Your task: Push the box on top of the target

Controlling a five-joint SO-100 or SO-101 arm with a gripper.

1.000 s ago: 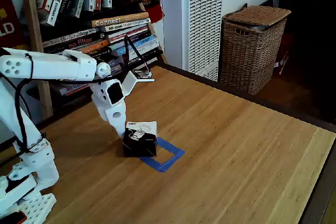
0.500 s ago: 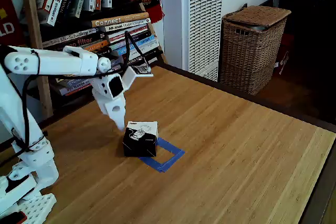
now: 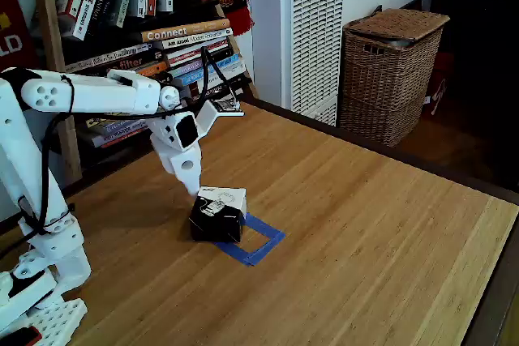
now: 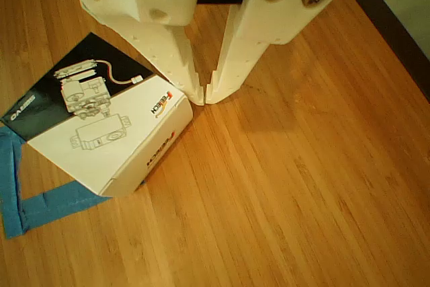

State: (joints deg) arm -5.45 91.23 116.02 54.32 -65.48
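The white arm reaches out from the left of the fixed view over the wooden worktop (image 3: pixel 365 224), and its gripper (image 3: pixel 197 188) points down at the far-left corner of the box (image 3: pixel 217 216). In the other view the gripper (image 4: pixel 205 99) has its two white fingers brought together, the tips meeting with nothing between them, right at the right-hand corner of the box (image 4: pixel 101 132). The tips sit just beside that corner; whether they actually press on it I cannot tell.

The box stands flat on the worktop, black on its near side with a black-and-white top carrying line drawings and a small printed label. It sits on the left part of the target (image 3: pixel 258 241), a square outline of blue tape, covering the tape's left corner while the right half of the outline shows clear with bare wood inside it. In the other view a strip of the target (image 4: pixel 33 199) pokes out from beneath the box at the lower left.

Behind the arm stands a bookshelf (image 3: pixel 146 38) crammed with stacked books, then a white slatted heater (image 3: pixel 316 30), and further right a wicker basket (image 3: pixel 389 70) with its lid on, on the floor beyond the worktop's edge.
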